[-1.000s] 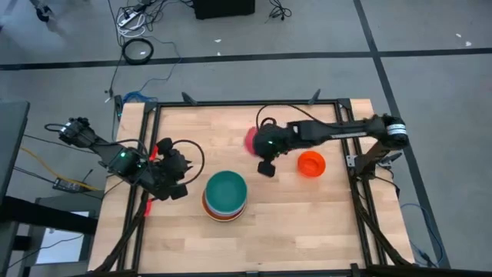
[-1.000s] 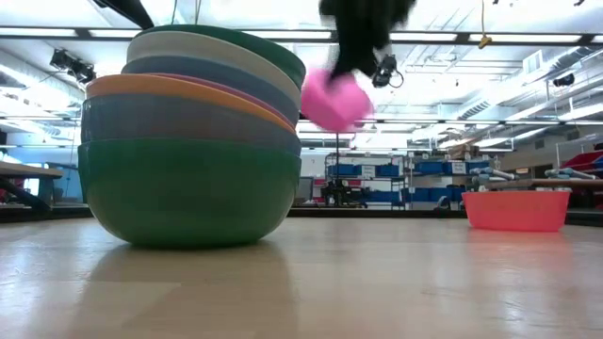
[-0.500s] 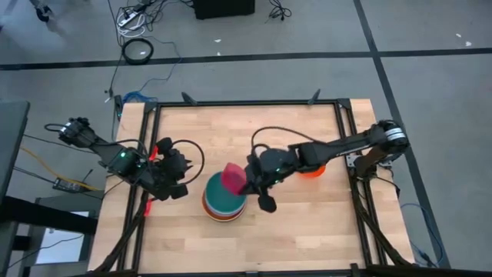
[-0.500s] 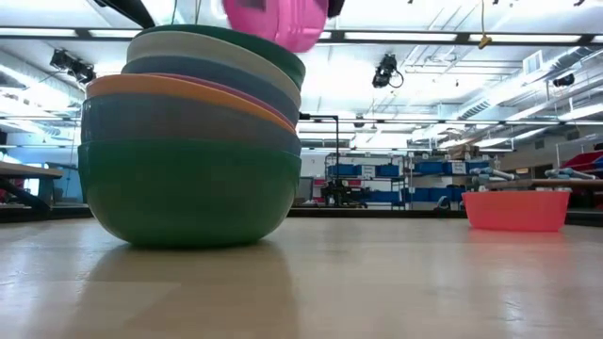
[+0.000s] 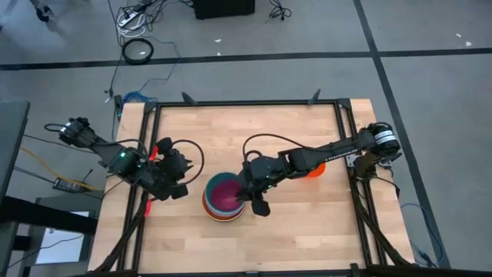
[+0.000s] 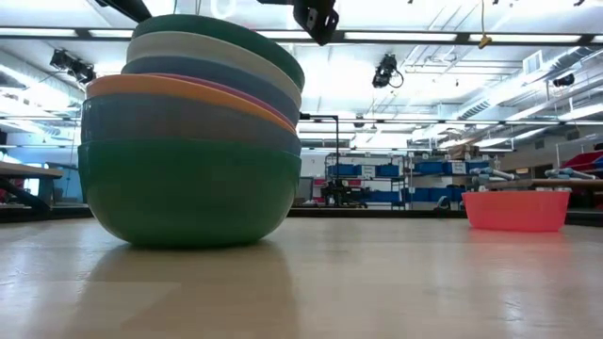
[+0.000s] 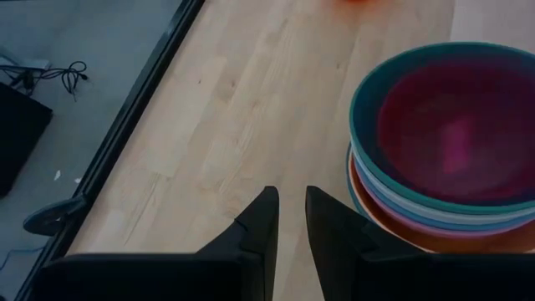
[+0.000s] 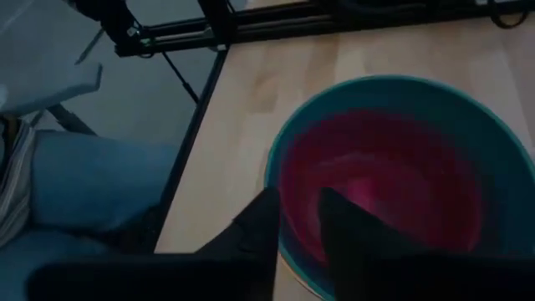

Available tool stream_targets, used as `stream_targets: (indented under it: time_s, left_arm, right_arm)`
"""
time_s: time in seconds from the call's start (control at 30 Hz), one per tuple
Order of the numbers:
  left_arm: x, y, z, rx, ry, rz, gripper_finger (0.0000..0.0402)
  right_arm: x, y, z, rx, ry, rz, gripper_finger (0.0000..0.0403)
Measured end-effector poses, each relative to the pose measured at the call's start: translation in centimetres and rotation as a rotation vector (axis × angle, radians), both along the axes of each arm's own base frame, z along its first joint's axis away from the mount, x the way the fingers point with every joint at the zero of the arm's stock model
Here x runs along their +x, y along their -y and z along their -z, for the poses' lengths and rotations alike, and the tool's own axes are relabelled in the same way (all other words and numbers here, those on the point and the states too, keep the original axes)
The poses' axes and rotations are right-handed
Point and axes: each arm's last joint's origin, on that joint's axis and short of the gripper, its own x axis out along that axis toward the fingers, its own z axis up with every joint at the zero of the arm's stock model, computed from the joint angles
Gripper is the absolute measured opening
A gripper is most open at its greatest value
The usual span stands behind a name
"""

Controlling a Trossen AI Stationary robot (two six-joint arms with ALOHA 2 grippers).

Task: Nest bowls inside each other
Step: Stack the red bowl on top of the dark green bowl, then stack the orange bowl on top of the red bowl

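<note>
Two fingers of the right gripper (image 8: pixel 299 219) stand a narrow gap apart with nothing between them. They hang just above the near rim of the top teal bowl (image 8: pixel 276 167), not touching it as far as I can tell. The right wrist view shows that gripper (image 6: pixel 316 17) above the stack of bowls (image 6: pixel 188 141), so I read it as parted and empty.

The magenta bowl (image 5: pixel 224 191) lies seated inside the teal bowl, upright. It is sunk below the rim, so it does not show from table height. From the right wrist I see its inside (image 8: pixel 384 180) ringed unevenly by the teal rim.

Stack, bottom to top in the low view:
- a large teal bowl (image 6: pixel 188 193) on the wood
- a light blue one
- an orange rim
- a thin pink edge
- blue
- white
- the teal rim on top, tilted slightly

The stack sits near the middle of the table (image 5: pixel 292 223), toward its front edge.

The right arm reaches in from the right side of the table and crosses over the red-orange bowl (image 5: pixel 314 171), which stands alone, upright, well apart from the stack. The low view shows it (image 6: pixel 516 209) far off to the right.

The left gripper (image 7: pixel 287 201) waits over bare wood just left of the stack. Its fingers are a sliver apart and hold nothing.
</note>
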Motion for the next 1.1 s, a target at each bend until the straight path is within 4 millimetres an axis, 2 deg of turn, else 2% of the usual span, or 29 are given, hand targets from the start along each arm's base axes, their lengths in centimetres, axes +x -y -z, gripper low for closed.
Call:
stream_targets:
  time_s: [0.13, 0.23, 0.53, 0.63, 0.83, 1.1]
  left_arm:
    - [0.0, 0.0, 0.0, 0.000, 0.000, 0.000, 0.0072]
    - [0.0, 0.0, 0.0, 0.000, 0.000, 0.000, 0.0072]
    - [0.0, 0.0, 0.0, -0.003, 0.003, -0.002, 0.0072]
    - [0.0, 0.0, 0.0, -0.003, 0.003, -0.003, 0.0072]
    - [0.0, 0.0, 0.0, -0.005, 0.004, -0.004, 0.0072]
    - [0.0, 0.0, 0.0, -0.005, 0.004, -0.005, 0.0072]
  right_arm:
    - [-0.1, 0.0, 0.0, 0.011, -0.009, 0.009, 0.0112]
    - [-0.9, 0.4, -0.2, -0.003, -0.068, 0.033, 0.0125]
    - [-7.3, 2.6, -1.5, -0.222, -0.424, 0.358, 0.0124]
    - [-8.8, 3.1, -1.6, -0.273, -0.518, 0.432, 0.0124]
    - [-10.5, 3.6, -0.7, -0.299, -0.690, 0.517, 0.0123]
    - [-12.2, 4.1, 3.2, -0.390, -0.864, 0.582, 0.0121]
